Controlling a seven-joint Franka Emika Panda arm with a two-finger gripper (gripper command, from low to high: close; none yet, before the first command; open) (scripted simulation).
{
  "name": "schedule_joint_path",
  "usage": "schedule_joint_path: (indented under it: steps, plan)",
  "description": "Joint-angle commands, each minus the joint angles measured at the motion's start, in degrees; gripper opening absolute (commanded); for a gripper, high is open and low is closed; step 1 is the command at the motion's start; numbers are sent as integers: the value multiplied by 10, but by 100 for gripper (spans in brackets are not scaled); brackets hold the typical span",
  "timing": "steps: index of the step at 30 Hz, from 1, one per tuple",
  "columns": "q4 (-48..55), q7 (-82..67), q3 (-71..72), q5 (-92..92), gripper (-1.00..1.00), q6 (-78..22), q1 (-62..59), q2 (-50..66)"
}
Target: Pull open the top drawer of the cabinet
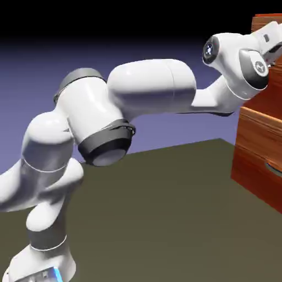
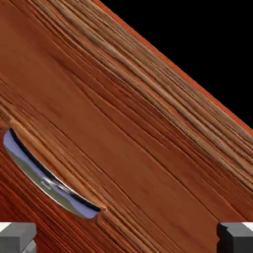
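Inspecting the hand view, we found the top drawer (image 2: 123, 123) crossing the frame diagonally, its wood grain running from upper left to lower right. We noted its curved, shiny handle (image 2: 52, 184) at lower left. The gripper (image 2: 126, 239) stood wide open, fingertips at the bottom left and bottom right corners, nothing held between them. In the exterior view, we recorded the cabinet (image 1: 259, 146) along the right edge, the arm (image 1: 151, 85) reaching to it at upper right, and a lower handle (image 1: 274, 169) at right.
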Motion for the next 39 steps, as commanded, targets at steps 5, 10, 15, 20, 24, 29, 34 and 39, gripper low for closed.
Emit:
schedule_joint_path:
  steps: [5,10,15,20,24,29,34,39]
  plan:
    - [74,4,-97,-84,0,3,104,-7]
    - [148,8,-194,-168,0,6,208,-15]
    - [222,13,-291,-252,0,9,311,-22]
    - [288,16,-377,-325,0,12,403,-28]
    - [317,-58,-375,-264,0,9,418,-53]
    - [367,-183,-371,-162,0,3,444,-94]
    - [416,-308,-367,-60,0,-2,470,-135]
    - [465,-432,-363,41,0,-7,496,-176]
